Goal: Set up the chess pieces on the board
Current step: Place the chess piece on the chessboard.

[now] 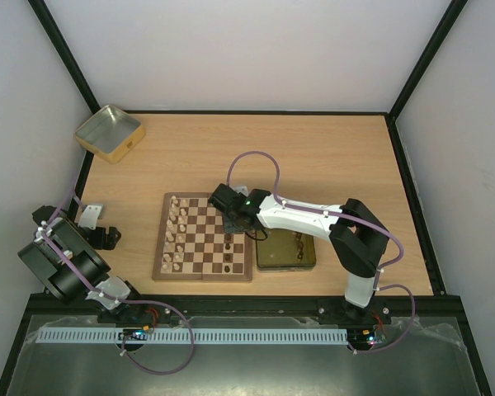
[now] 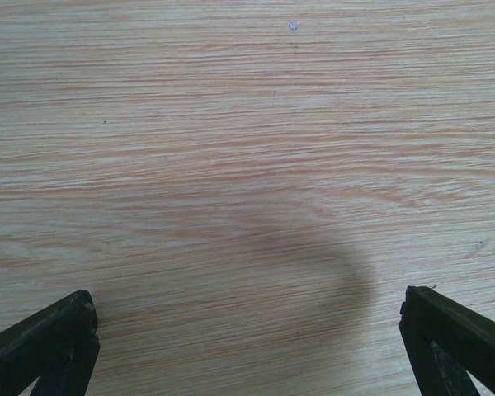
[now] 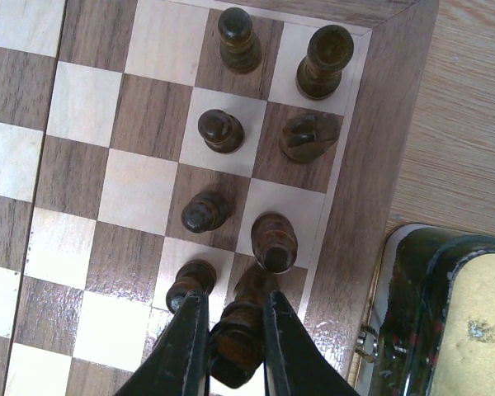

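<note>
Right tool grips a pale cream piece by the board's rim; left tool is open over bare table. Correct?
No: the piece in the right tool is dark brown, not cream, as the right wrist view shows. The rest stands.

Board [image 1: 203, 277] is checked light and dark brown with a plain brown rim, cream pieces [image 1: 175, 235] on its left side, glossy dark brown pieces [image 3: 223, 130] on the right. Table [image 2: 247, 124] is pale wood with streaky orange grain, the far-left tin [image 1: 109, 132] is yellow-gold, and the near tin [image 1: 272, 257] right of the board looks dark olive with a gold edge. Right arm [image 1: 301, 216] is white and black, left arm [image 1: 62, 260] mostly black, cables [image 1: 260, 153] purple, fingers [image 3: 181, 346] black.
</note>
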Available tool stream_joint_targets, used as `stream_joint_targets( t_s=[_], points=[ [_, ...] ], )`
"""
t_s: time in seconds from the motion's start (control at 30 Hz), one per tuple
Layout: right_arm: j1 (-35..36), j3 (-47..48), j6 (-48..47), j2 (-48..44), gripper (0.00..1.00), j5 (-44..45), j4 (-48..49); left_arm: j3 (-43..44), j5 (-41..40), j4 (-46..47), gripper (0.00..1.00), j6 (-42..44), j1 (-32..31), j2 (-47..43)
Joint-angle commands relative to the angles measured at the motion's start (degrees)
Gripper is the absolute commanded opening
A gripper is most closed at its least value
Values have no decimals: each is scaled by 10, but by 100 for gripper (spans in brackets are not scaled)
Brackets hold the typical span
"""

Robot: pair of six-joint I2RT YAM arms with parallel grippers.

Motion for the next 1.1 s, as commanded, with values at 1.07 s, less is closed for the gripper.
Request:
stream_joint_targets(
  t_s=[1.07],
  points=[
    [3, -25, 2, -32, 29, 9, 11, -30, -34, -82, 99, -10, 3, 26]
  ],
)
